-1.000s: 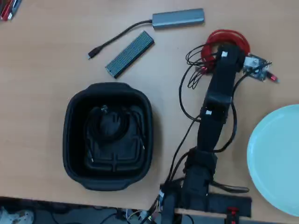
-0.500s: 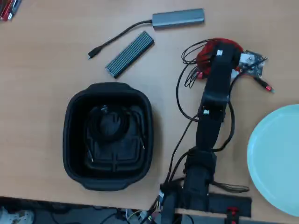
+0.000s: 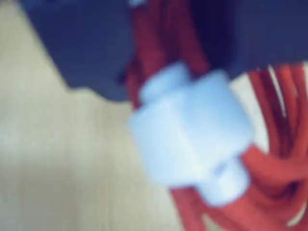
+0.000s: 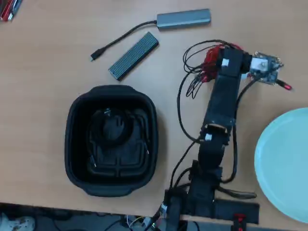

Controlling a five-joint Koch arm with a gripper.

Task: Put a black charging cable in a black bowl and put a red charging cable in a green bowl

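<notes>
In the overhead view the black bowl [image 4: 72, 144] stands at lower left, and the black charging cable [image 4: 113, 126] lies looped on its floor. The pale green bowl [image 4: 284, 163] sits at the right edge, with nothing in it. My gripper [image 4: 217, 52] is at the upper right, over the red charging cable [image 4: 210, 57], which the arm mostly hides; one red plug [image 4: 287, 87] sticks out to the right. The blurred wrist view shows the red charging cable [image 3: 269, 173] and its white tie [image 3: 192, 144] close up. Its strands run between the dark jaws of my gripper [image 3: 163, 72].
A grey hub [image 4: 184, 18] with a short black lead and a ridged grey block [image 4: 134, 55] lie at the top of the table. Red pens [image 4: 5, 9] show in the top left corner. The arm's own black wires [image 4: 185, 96] loop left of the arm.
The red coil, partly visible a second ago around the gripper, is still mostly under the gripper. The arm has drawn back a little and its head has turned; the loose red plug moved.
</notes>
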